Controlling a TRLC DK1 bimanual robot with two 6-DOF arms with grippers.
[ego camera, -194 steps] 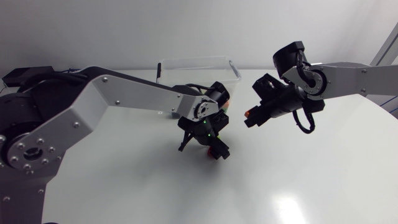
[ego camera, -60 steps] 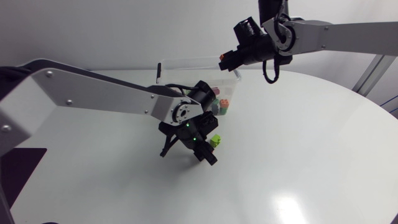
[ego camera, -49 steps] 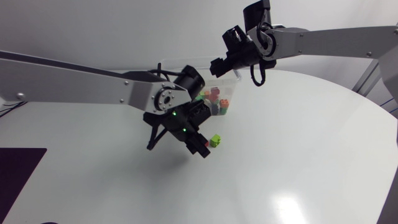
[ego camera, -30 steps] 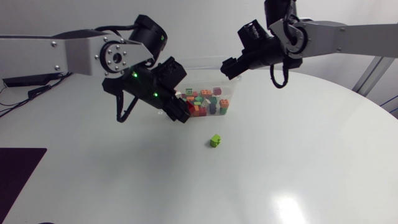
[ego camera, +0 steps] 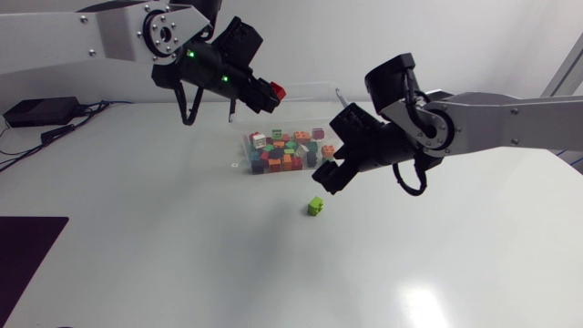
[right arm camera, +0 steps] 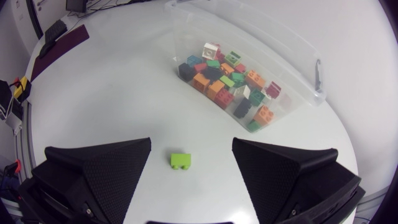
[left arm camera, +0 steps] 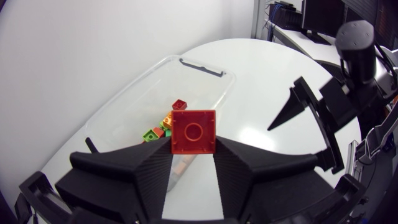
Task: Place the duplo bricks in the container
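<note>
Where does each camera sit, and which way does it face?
Head: above the table, looking down on left arm and right arm.
Left wrist: high, looking down past left gripper, shut on red brick, into container.
Right wrist: looking down past open right gripper at green brick.
Both wrist views share the container.

My left arm is up high, left gripper clamped on a red brick. My right arm sits low near the middle, right gripper spread wide, pointing down.
</note>
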